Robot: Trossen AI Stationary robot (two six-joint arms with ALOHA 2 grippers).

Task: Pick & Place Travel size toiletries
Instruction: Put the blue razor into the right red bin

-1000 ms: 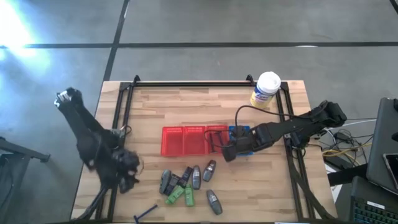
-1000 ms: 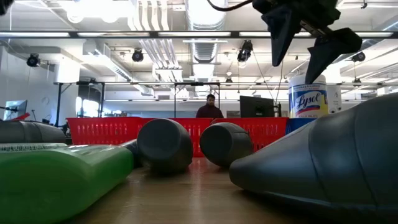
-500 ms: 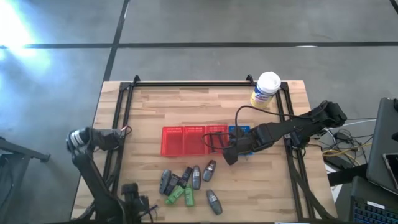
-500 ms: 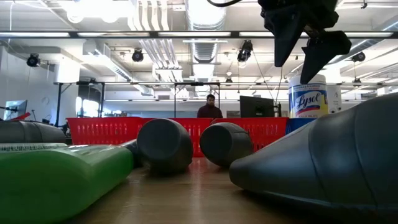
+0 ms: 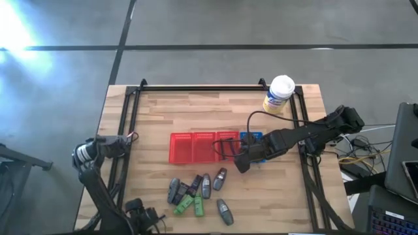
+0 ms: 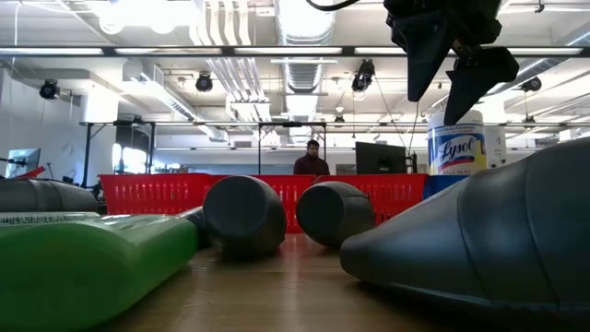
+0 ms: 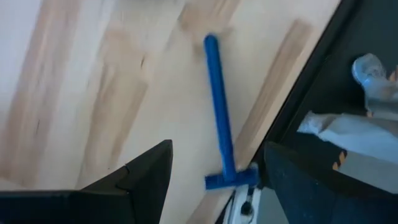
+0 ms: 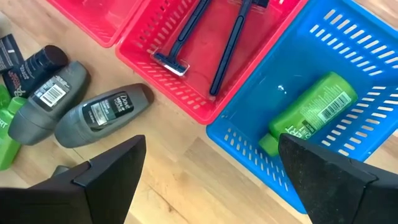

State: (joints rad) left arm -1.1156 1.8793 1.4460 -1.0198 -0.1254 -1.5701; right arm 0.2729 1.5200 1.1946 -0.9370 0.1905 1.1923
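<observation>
A blue razor (image 7: 219,118) lies flat on the wood by the table's near left corner. My left gripper (image 7: 217,149) points down over it, open, one finger on each side of the handle near the head and clear of it. In the high view that gripper (image 5: 140,212) hides the razor. Grey bottles, green tubes and dark packets lie in a loose heap (image 5: 196,192) near the front edge. My right gripper (image 5: 241,160) hangs open above the baskets. Two razors (image 8: 186,34) lie in the red basket (image 8: 186,109), and a green tube (image 8: 311,112) lies in the blue basket (image 8: 348,50).
A white-lidded yellow tub (image 5: 279,93) stands at the far right. The red basket row (image 5: 204,147) sits mid-table with the blue basket (image 5: 251,138) at its right end. Black frame rails (image 5: 127,130) run along the table's sides. A person (image 6: 312,159) stands far off in the room.
My left arm has swung from beside the table's left edge toward the near edge and down, stopping over the blue razor with its fingers still apart. My right gripper has stayed in place above the baskets and rolled a little about its own axis.
</observation>
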